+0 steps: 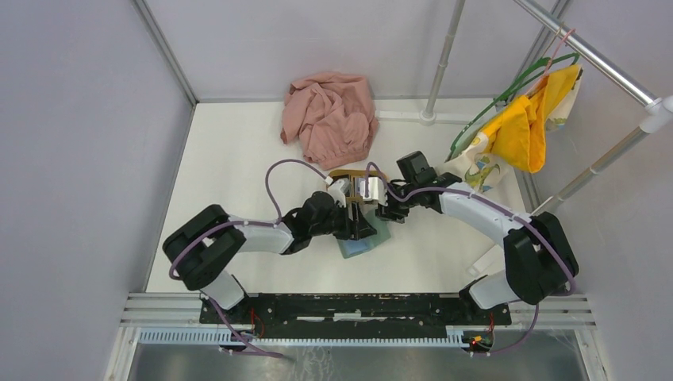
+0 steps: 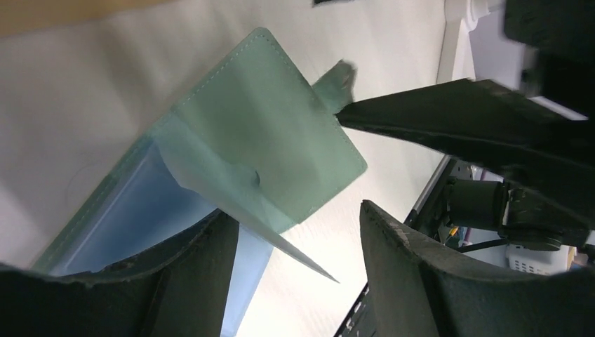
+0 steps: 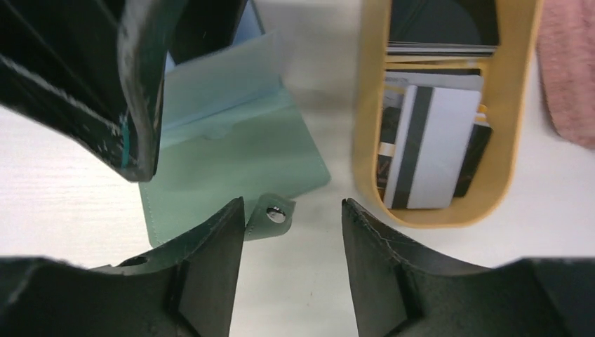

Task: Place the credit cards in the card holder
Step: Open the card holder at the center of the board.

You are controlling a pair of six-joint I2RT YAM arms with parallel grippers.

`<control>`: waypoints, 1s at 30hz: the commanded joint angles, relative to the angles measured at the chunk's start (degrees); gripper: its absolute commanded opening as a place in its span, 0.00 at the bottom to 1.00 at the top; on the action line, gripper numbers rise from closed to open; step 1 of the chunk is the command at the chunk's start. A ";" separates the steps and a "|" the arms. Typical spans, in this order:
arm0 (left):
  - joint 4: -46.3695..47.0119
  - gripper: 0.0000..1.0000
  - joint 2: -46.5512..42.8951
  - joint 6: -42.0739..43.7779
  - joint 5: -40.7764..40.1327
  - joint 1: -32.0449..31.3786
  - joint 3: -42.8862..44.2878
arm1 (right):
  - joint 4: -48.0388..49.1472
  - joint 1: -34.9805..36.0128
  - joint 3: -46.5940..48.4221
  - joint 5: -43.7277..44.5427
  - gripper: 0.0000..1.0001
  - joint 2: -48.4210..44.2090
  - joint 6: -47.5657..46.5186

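The grey-green card holder (image 1: pixel 367 244) lies half open at mid-table, blue-grey inside (image 2: pixel 133 210), with a thin inner leaf sticking out. My left gripper (image 2: pixel 300 214) stands open over its near edge; that leaf runs into the gap, and no pad presses on it. My right gripper (image 3: pixel 293 203) is open just above the table. The holder's snap tab (image 3: pixel 273 214) lies beside its left finger, untouched. The credit cards (image 3: pixel 435 147), black ones and a light one with a dark stripe, lie stacked in the oval tan tray (image 3: pixel 368 140) behind the holder. Neither gripper holds a card.
A crumpled pink cloth (image 1: pixel 329 119) lies behind the tray. A yellow garment (image 1: pixel 524 127) hangs on a pink hanger from the metal rack at back right. White walls close in the table on both sides. The two grippers almost touch over the holder.
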 commanded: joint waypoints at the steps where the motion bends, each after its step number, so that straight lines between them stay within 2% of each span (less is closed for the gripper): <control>1: 6.22 0.69 5.87 0.07 4.09 -0.91 4.45 | 6.10 -2.33 -0.67 -0.11 0.59 -6.12 7.52; 4: 7.30 0.69 9.23 -0.48 5.31 -1.81 7.02 | 10.24 -5.02 -3.07 -4.65 0.59 -10.01 11.05; 7: 6.96 0.68 11.19 -0.53 5.34 -2.62 8.96 | 11.92 -7.59 -5.31 -14.91 0.59 -13.08 11.64; 10: 5.91 0.66 12.86 -0.68 4.84 -2.84 10.31 | 11.53 -8.56 -8.08 -28.42 0.56 -14.76 7.99; 13: 5.06 0.56 14.02 -1.17 3.94 -2.86 10.83 | 8.45 -8.51 -9.97 -35.06 0.47 -14.42 0.41; 17: 5.05 0.51 15.29 -1.67 4.31 -2.85 11.30 | 6.25 -8.52 -8.88 -33.41 0.32 -12.32 -2.00; 18: 5.28 0.50 15.32 -1.67 4.71 -3.02 11.36 | 7.10 -8.58 -8.81 -31.99 0.27 -11.74 -0.59; 21: 5.46 0.52 14.02 -1.07 5.69 -3.63 11.13 | 16.49 -8.53 -10.35 -23.51 0.15 -10.49 11.33; 25: 5.12 0.63 11.36 0.26 6.21 -4.70 10.05 | 19.62 -8.51 -10.68 -17.51 0.11 -7.32 16.89; 30: 7.04 0.66 10.33 -0.25 8.11 -5.34 9.04 | 17.44 -8.00 -9.49 -15.06 0.09 -2.45 16.89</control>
